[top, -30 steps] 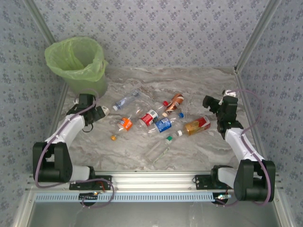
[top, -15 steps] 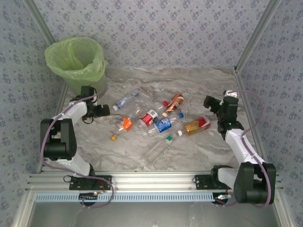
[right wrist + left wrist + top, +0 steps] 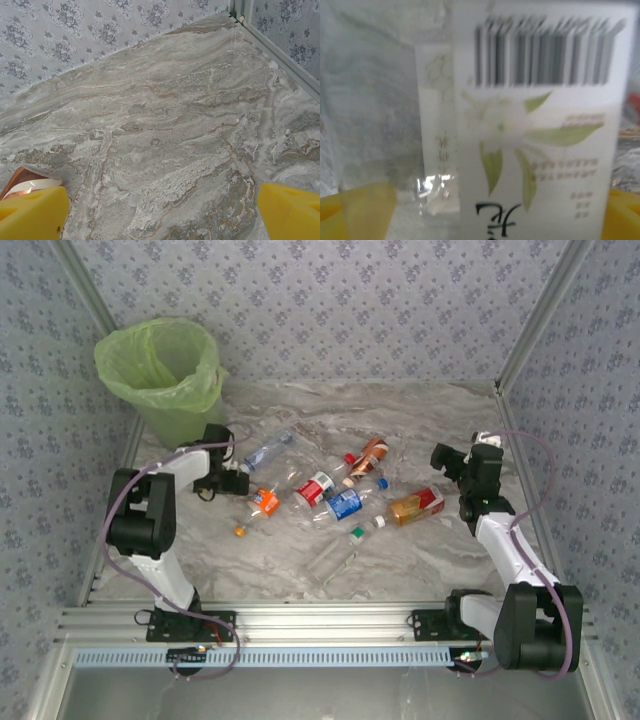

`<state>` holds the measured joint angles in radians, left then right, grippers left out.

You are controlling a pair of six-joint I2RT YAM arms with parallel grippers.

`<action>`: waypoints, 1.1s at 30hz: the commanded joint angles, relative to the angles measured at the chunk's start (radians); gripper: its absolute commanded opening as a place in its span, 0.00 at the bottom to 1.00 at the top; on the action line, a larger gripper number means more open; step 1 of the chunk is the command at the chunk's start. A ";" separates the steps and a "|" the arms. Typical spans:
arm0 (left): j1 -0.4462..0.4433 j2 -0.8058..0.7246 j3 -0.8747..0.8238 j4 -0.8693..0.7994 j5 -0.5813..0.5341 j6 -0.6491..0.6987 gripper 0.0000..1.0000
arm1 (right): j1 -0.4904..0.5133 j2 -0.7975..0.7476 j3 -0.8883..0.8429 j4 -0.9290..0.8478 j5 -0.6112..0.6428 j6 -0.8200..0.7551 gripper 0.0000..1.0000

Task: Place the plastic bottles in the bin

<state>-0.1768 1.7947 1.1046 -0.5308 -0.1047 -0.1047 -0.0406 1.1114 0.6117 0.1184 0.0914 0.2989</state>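
- Top external view: left gripper [image 3: 236, 483] sits beside the bottles [image 3: 345, 503] scattered on the counter [image 3: 400, 570], bin [image 3: 180, 420] far left.
- Its jaws straddle a labelled bottle [image 3: 540, 125]; clamped or not, I cannot tell.
- Right gripper [image 3: 160, 212]: jaws released, empty.
- Pinch mid-label, lift clear before swinging.

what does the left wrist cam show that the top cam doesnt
Left wrist: a close-up of one bottle's white label, with its barcode and flower print, between the left gripper's yellow fingertips. Top: the bin, the scattered bottles and the right gripper. Both: the left gripper at the left end of the bottles, and the marble table. Which bottle bears that label I cannot tell from above.
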 commanded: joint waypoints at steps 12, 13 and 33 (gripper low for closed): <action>-0.170 -0.027 0.036 -0.044 -0.234 -0.129 0.60 | 0.007 -0.030 -0.029 -0.027 0.008 -0.018 0.99; -0.199 -0.044 0.031 -0.061 -0.261 -0.156 0.60 | 0.006 -0.032 -0.031 -0.030 0.007 -0.021 0.99; -0.278 -0.424 0.085 -0.002 -0.058 -0.331 0.50 | 0.007 -0.084 -0.036 -0.115 -0.030 -0.030 0.99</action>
<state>-0.4557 1.4166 1.1435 -0.5728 -0.2359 -0.4538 -0.0406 1.0473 0.5854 0.0391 0.0742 0.2726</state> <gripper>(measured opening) 0.661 0.988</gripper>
